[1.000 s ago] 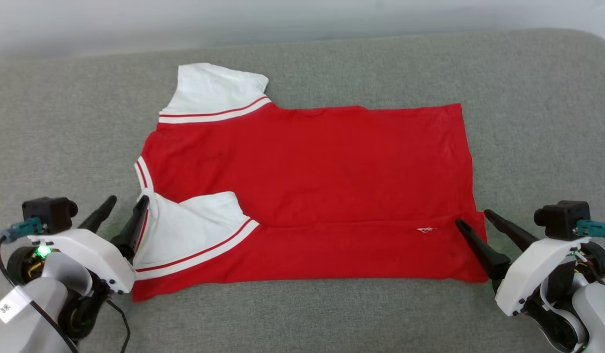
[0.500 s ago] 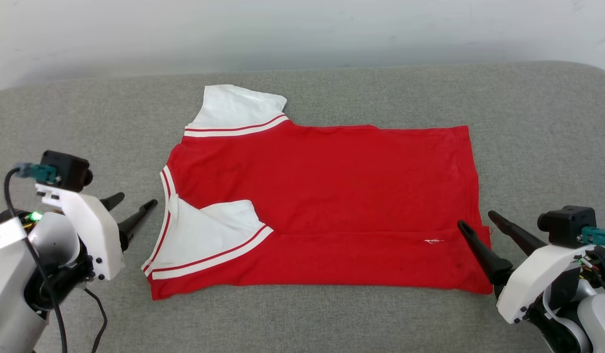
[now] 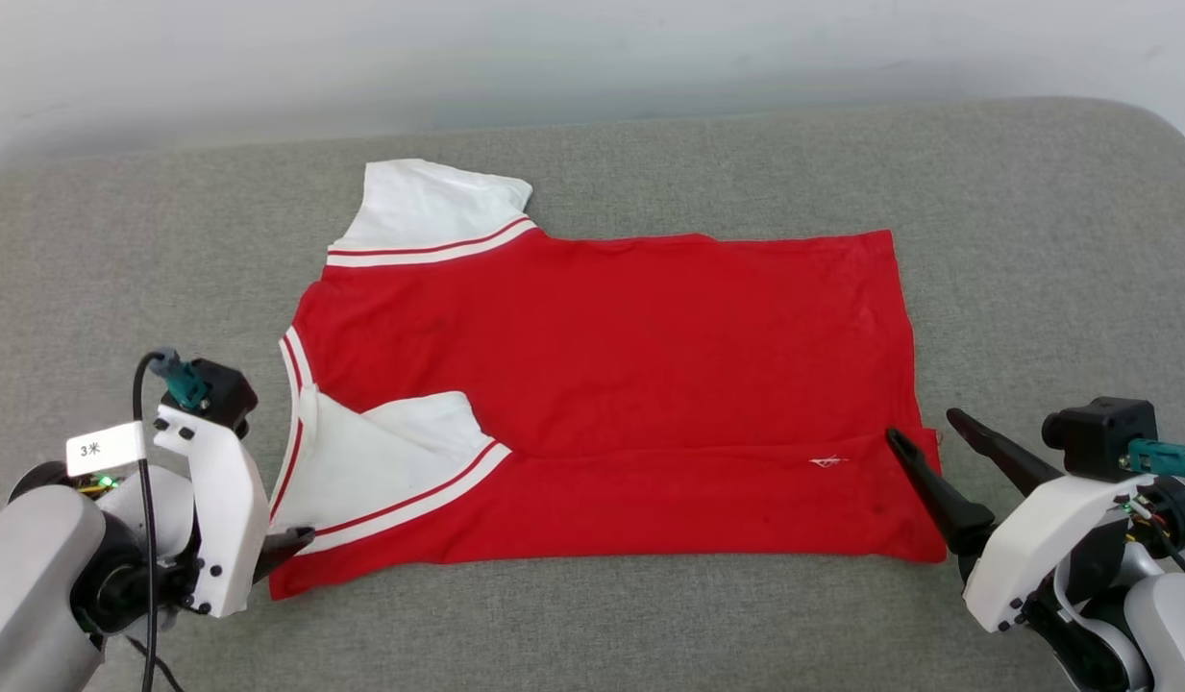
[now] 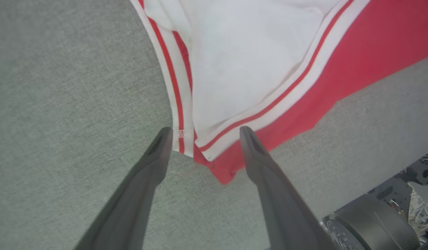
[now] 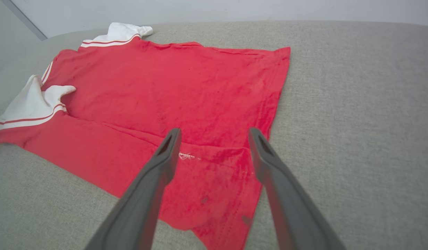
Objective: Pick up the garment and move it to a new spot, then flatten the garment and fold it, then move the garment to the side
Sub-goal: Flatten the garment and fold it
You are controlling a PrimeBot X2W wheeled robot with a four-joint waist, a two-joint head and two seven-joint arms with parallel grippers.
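While the garment [image 3: 602, 384] lay spread on the grey fabric surface [image 3: 1034, 240], its long axis ran from side to side across the robot, with collar and sleeves at the robot's left and the hem at its right, so each arm had 1 end close at hand and neither was clearly nearer. The near long edge lay turned over onto the body as a band, the near sleeve [image 3: 390, 461] folded inward with it.

The left end effector [image 4: 205, 133] stood with its jaws wide. In the left wrist view the near-left corner, edged by the striped trim [image 4: 181, 104], sat straight ahead between the 2 fingers. The right end effector [image 3: 921, 425] was equally wide and held nothing; it straddled the hem at the near-right corner, 1 finger over red cloth just beside the small white hem logo [image 3: 827, 462], the other past the edge over bare surface. I judged that taking both near corners would call for little more than a short advance and a closing.

From the head, the white wrist housing [image 3: 222, 519] hid most of the left fingers. The right pair hovered well above the cloth and the left pair seemed to hover a little above it, though the angles left contact unsettled. The underside was hidden, the right wrist view cut off the corner's tip, and a few dark specks [image 5: 204, 200] near the hem were too small to identify
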